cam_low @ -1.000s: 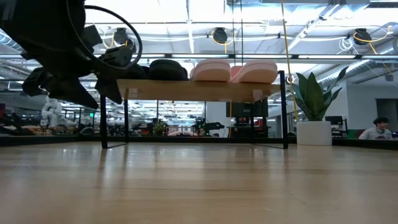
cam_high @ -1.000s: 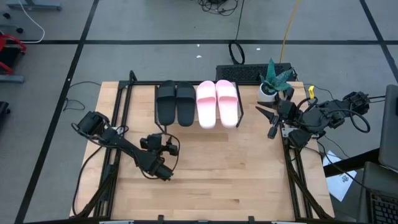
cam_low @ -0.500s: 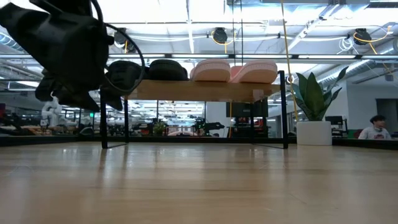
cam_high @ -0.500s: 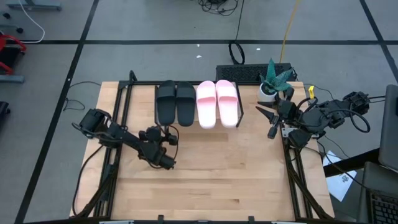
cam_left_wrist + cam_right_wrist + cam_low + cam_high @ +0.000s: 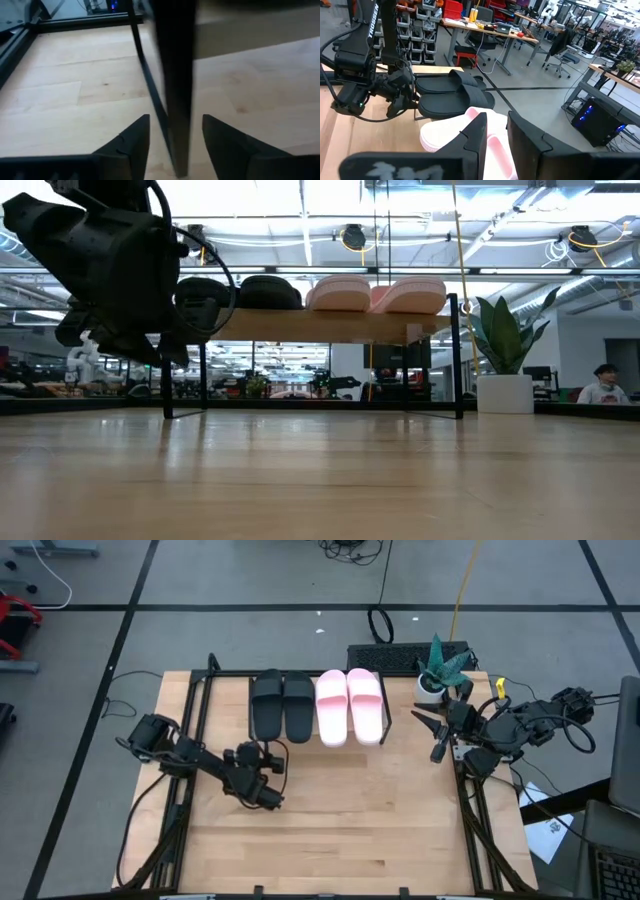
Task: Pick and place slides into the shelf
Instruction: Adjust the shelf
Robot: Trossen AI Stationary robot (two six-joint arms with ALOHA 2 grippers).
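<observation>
All four slides [image 5: 317, 706] sat lengthwise on the shelf [image 5: 385, 730], and the left gripper [image 5: 266, 764], empty and part-open, hung just beside its corner.

Both arms are matte black, built from jointed blocky segments with loose black cables looping along them. The left arm's two-finger black gripper [image 5: 268, 798] ends in flat, tapering fingers [image 5: 131, 145]. The right arm's matching black gripper [image 5: 436, 753] has smooth wedge-shaped fingers [image 5: 475, 136]. White "TROSSEN" lettering runs up one arm link in the right wrist view.
</observation>
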